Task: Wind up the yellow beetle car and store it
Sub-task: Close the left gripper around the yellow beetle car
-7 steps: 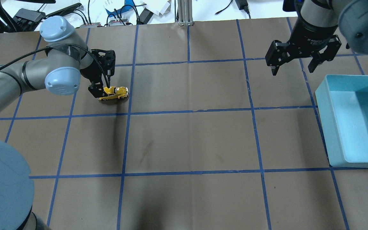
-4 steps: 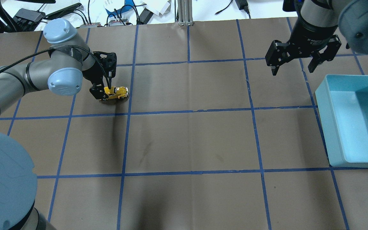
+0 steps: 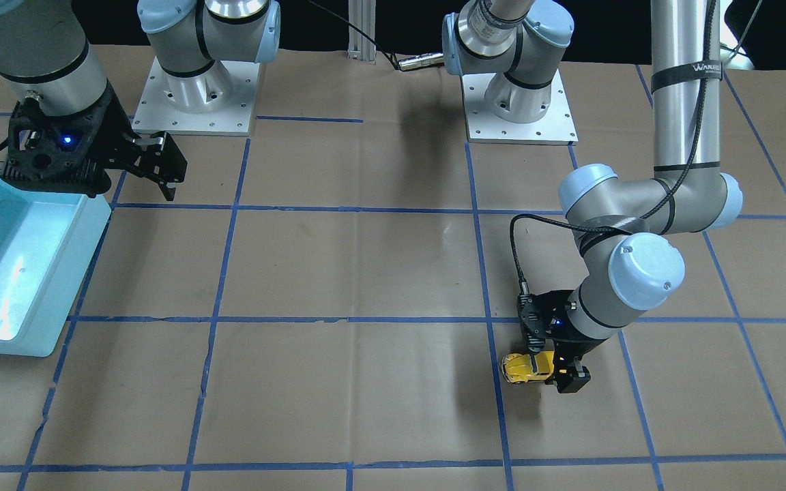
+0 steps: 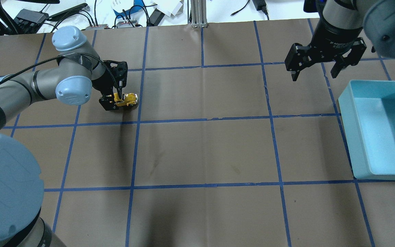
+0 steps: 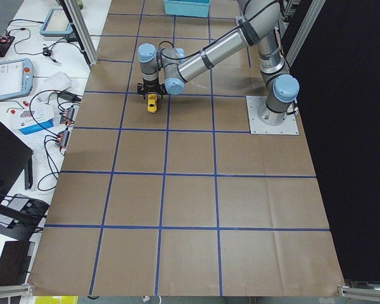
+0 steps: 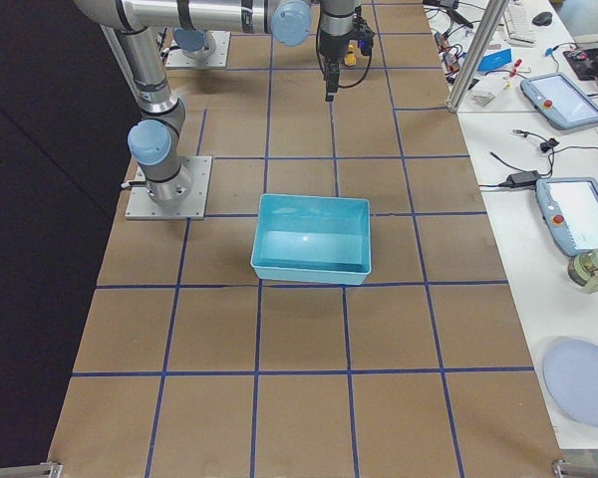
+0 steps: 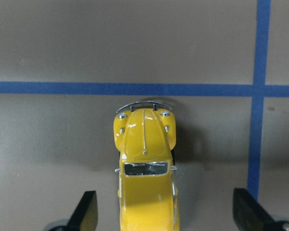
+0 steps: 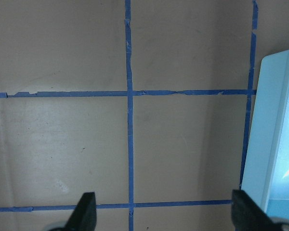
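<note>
- At the bottom centre of the left wrist view, you have the yellow beetle car (image 7: 147,178) on its wheels on the table (image 7: 48,144), nose toward the blue tape line (image 7: 62,88) across the frame.
- Either side of it, the left gripper (image 7: 164,204) stands with fingers apart. Each flank shows a clear gap, so nothing is clamped.
- Expect a small, stiff, probably light toy with glossy, rounded paint that may slip. I judge the flat door sides the best hold, not the curved hood or roof. It will roll freely, so close squarely.
- Left of centre in the upper overhead view, the left arm (image 4: 39,85) reaches in from the left edge, elbow bent and wrist turned so the fingers point down over the car.
- Farther off, at upper right, the right gripper (image 4: 314,75) hangs above the table, fingers spread and empty.
- Along the right edge sits the blue bin (image 4: 346,113), well apart from the car.
</note>
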Controlling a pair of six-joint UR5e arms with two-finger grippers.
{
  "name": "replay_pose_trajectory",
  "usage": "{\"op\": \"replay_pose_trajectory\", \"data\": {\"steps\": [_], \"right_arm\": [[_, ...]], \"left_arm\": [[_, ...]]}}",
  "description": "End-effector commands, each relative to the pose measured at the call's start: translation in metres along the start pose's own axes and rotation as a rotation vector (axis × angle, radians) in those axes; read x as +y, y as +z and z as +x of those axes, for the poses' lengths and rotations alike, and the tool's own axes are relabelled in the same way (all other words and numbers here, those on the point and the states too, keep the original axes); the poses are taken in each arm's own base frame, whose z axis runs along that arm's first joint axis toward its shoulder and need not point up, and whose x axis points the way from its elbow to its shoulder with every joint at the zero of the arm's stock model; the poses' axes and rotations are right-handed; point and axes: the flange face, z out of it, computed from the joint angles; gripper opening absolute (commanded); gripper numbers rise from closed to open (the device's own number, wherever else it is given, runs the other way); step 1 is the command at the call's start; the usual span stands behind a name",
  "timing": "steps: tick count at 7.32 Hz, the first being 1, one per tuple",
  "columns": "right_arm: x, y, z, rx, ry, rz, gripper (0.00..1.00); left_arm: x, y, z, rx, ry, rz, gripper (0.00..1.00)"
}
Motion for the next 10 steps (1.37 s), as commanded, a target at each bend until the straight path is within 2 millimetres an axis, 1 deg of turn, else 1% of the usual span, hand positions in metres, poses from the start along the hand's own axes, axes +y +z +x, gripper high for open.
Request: {"op": "replay_pose_trajectory", "data": {"steps": [1, 3, 4, 5, 6, 8, 9, 10], "right_arm": [[0.000, 0.000, 0.000, 0.000, 0.000, -0.001, 1.00], [0.000, 0.000, 0.000, 0.000, 0.000, -0.003, 1.00], [0.000, 0.000, 0.000, 0.000, 0.001, -0.004, 1.00], [0.000, 0.000, 0.000, 0.000, 0.000, -0.003, 1.00], [0.001, 0.001, 0.000, 0.000, 0.003, -0.006, 1.00], [0.001, 0.000, -0.001, 0.000, 0.004, -0.004, 1.00], [0.001, 0.000, -0.001, 0.000, 0.003, -0.004, 1.00], [0.001, 0.000, -0.001, 0.000, 0.004, -0.004, 1.00]], "left_arm": [[0.001, 0.000, -0.002, -0.001, 0.000, -0.006, 1.00], [0.000, 0.009, 0.004, 0.020, -0.009, -0.001, 1.00], [0.000, 0.010, 0.004, 0.022, -0.009, 0.001, 1.00], [0.000, 0.010, 0.000, 0.016, -0.007, 0.002, 1.00], [0.001, 0.018, -0.004, 0.027, -0.006, 0.001, 1.00], [0.001, 0.023, -0.005, 0.031, -0.006, 0.005, 1.00], [0.001, 0.020, -0.005, 0.027, -0.005, 0.003, 0.96], [0.002, 0.021, -0.004, 0.031, -0.002, -0.003, 0.84]]}}
